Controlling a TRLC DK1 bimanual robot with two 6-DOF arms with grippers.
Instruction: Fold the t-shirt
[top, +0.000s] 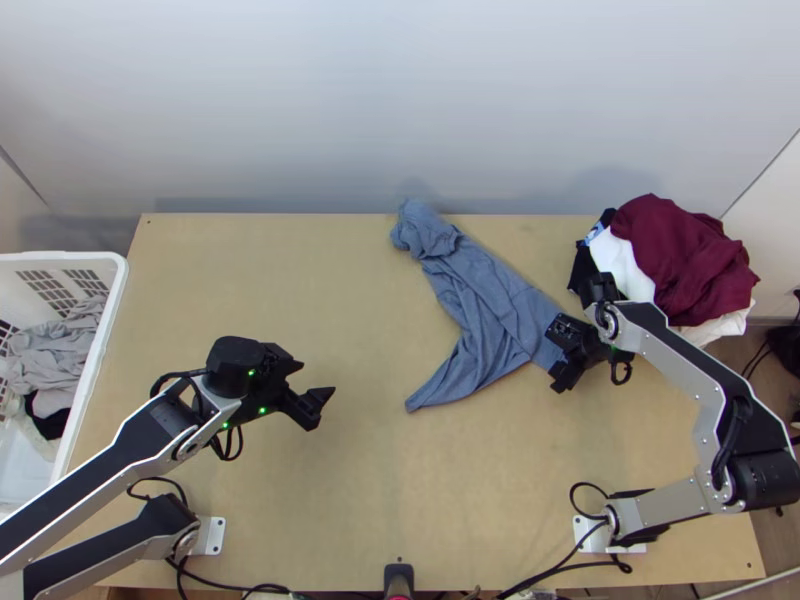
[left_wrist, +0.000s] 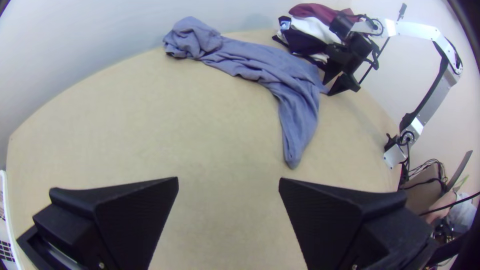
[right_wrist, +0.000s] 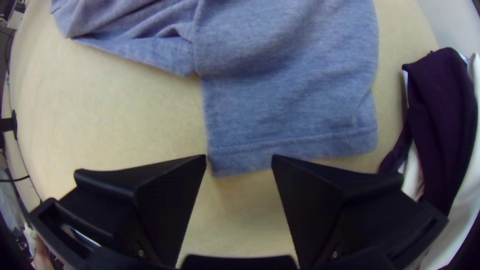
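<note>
T-shirt (top: 490, 300), blue, part bunched, tabletop (top: 400, 480) 1 o'clk. L hand (top: 318, 378), 9 o'clk, fingers apart. R hand (top: 556, 356), shirt's 4 o'clk hem, ditto apart.

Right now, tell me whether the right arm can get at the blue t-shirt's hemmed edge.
Probably yes: the right gripper is open, its fingertips apart close by one corner of the hemmed edge, and nothing seems to lie in the way.

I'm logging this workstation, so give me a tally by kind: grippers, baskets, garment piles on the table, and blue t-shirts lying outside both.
Grippers, left gripper and right gripper: 2
White basket: 1
Garment pile: 1
Blue t-shirt: 1
Total: 5
</note>
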